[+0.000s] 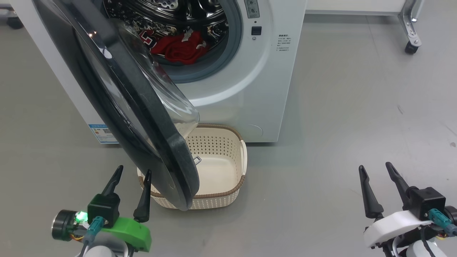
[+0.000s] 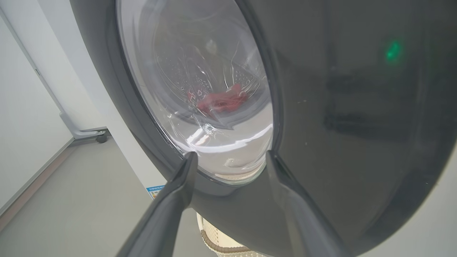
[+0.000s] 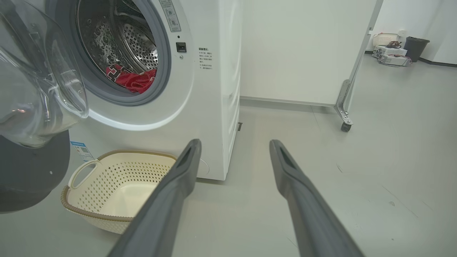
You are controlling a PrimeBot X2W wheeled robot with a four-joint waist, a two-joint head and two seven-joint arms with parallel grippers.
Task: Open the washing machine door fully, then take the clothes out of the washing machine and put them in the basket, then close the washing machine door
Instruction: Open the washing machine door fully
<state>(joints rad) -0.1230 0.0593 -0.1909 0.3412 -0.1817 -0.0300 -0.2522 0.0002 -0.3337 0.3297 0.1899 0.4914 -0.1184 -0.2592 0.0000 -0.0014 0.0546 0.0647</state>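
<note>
The white washing machine (image 1: 250, 89) (image 3: 214, 89) stands ahead with its round black-ringed door (image 1: 125, 100) (image 2: 357, 107) (image 3: 32, 167) swung partly open toward me. Red clothes (image 1: 178, 46) (image 3: 134, 80) lie in the steel drum and show faintly through the door glass (image 2: 221, 101). The cream basket (image 1: 235, 157) (image 3: 117, 178) sits on the floor under the door's lower edge. My left gripper (image 1: 132, 171) (image 2: 230, 157) is open, close to the door's outer face at its lower rim. Low at the right my right gripper (image 1: 375, 169) (image 3: 234, 144) is open and holds nothing.
A white panel on a castor frame (image 1: 410, 46) (image 3: 344, 121) stands behind and to the right of the machine. Grey floor (image 1: 357, 117) spreads to the right. A bin and a small basket (image 3: 400, 46) sit far off by the wall.
</note>
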